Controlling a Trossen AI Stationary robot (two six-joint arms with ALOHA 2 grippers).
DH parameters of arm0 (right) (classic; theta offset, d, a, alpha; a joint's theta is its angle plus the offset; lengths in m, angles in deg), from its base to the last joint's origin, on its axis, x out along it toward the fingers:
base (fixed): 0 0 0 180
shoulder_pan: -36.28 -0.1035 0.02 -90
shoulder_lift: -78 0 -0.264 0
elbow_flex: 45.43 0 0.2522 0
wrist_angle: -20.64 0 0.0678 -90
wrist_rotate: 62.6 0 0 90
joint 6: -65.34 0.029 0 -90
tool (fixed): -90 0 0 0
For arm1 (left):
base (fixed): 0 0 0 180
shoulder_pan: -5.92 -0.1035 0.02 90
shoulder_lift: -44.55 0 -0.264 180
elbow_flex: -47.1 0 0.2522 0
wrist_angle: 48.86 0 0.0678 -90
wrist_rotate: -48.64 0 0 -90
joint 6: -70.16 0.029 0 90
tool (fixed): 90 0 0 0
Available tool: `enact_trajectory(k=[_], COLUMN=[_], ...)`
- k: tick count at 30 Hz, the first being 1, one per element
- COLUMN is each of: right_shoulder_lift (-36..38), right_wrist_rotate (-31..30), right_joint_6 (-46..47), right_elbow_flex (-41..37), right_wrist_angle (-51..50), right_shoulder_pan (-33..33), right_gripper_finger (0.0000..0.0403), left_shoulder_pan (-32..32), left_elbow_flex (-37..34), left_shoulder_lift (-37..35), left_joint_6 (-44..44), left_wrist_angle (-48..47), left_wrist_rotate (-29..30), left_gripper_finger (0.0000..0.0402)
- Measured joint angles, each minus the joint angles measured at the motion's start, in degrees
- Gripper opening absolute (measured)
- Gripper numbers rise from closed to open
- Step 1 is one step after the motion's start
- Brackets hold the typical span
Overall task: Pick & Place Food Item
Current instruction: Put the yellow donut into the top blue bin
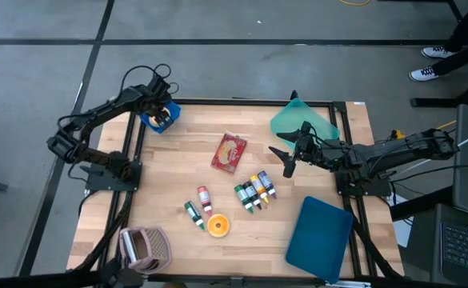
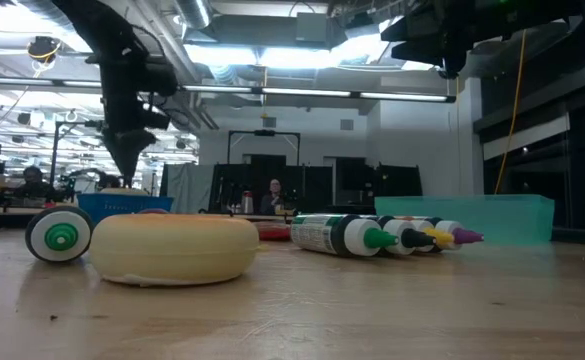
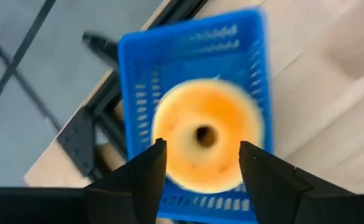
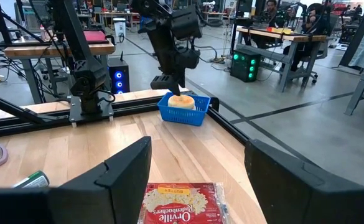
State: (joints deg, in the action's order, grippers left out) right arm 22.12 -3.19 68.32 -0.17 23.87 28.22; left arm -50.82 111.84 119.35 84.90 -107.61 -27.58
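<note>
High view shows the left gripper at upper left of the frame, fingers apart over the blue basket. The bagel lies inside it, released. Right gripper waits open at centre-right.

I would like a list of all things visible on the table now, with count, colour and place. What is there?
Blue basket: one, back left corner.
Donut: one, orange, inside the blue basket.
Popcorn packet: one, red, centre.
Bottles: four, coloured caps, right of centre.
Small bottles: two, red cap and green cap, front centre.
Second donut: one, orange, front centre.
Green bin: one, back right.
Blue lid: one, front right.
Pink basket: one, front left.
Left tool: open, above the donut in the blue basket.
Right tool: open, hanging near the green bin.
</note>
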Motion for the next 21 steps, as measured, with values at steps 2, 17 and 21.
enact_trajectory(k=[2, 17, 21], right_shoulder_lift=[0.00, 0.00, 0.00], right_wrist_rotate=[0.00, 0.00, -0.02], right_joint_6=[0.00, -0.42, -0.39], right_elbow_flex=[0.00, 0.00, 0.00], right_wrist_angle=[0.00, 0.07, 0.09], right_shoulder_pan=[0.00, 0.12, 0.51], right_gripper_finger=[0.0254, 0.0254, 0.0254], left_shoulder_pan=[0.80, 27.69, 44.49], left_elbow_flex=[0.00, 0.07, 0.04], left_shoulder_lift=[-2.06, -18.91, -14.03], left_joint_6=[-0.01, -2.40, -5.04], left_wrist_angle=[0.86, 4.98, 7.77], left_wrist_rotate=[-2.99, -33.57, -20.24], left_gripper_finger=[0.0196, 0.0182, 0.0182])
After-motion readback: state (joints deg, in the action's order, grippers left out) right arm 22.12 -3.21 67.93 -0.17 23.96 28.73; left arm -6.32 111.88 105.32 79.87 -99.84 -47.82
